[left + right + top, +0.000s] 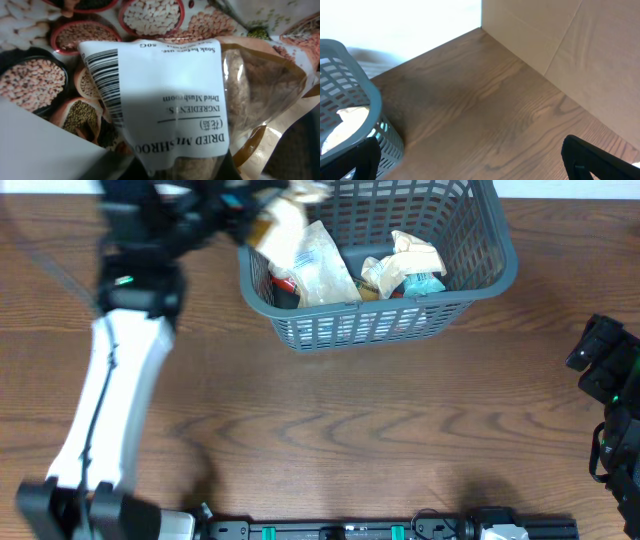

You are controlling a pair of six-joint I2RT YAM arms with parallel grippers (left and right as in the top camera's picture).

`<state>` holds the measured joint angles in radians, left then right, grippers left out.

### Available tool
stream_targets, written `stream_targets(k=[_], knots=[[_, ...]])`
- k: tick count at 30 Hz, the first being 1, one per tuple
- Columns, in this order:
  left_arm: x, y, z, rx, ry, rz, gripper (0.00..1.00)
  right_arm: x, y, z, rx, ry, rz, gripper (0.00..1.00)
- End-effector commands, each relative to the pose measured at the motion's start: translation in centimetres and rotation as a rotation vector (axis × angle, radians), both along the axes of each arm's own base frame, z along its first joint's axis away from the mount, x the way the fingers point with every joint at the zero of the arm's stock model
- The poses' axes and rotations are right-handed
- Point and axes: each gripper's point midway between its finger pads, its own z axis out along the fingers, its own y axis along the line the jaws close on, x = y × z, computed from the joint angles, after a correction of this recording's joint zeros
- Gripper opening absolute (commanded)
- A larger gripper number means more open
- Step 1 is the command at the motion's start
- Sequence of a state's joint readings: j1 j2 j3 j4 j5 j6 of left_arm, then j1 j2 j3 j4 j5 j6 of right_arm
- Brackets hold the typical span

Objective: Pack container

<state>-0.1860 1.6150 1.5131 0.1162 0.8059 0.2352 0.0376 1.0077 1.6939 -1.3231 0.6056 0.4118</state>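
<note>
Left gripper (228,204) is clamping a dried mushroom packet, above dark grey slotted plastic basket (380,328); right gripper (470,161) is gaping.

The left gripper (240,212) is hovering, blurred, over the container (480,285) at the far edge of the table (330,430) — packets (320,265) are lying inside — while the right arm (612,385) is sitting by the right edge.
</note>
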Motion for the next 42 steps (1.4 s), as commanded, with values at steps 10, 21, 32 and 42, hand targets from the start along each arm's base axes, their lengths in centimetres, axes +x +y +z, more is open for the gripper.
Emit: stream_targets(k=[10, 21, 32, 42], knots=[[-0.2, -10.9, -12.3, -0.02, 0.38, -0.218, 0.99, -0.4, 0.1, -0.6, -0.002, 0.039, 0.013, 0.99], [2.9, -4.1, -9.3, -0.038, 0.383, 0.103, 0.99, -0.1, 0.1, 0.1, -0.055, 0.043, 0.048, 0.99], [-3.9, 16.6, 0.5, 0.137, 0.226, 0.857, 0.99, -1.2, -0.4, 1.3, -0.137, 0.063, 0.059, 0.93], [-14.4, 22.4, 7.9, 0.04, 0.068, 1.016, 0.99, -7.3, -0.1, 1.3, -0.116, 0.01, 0.085, 0.99]])
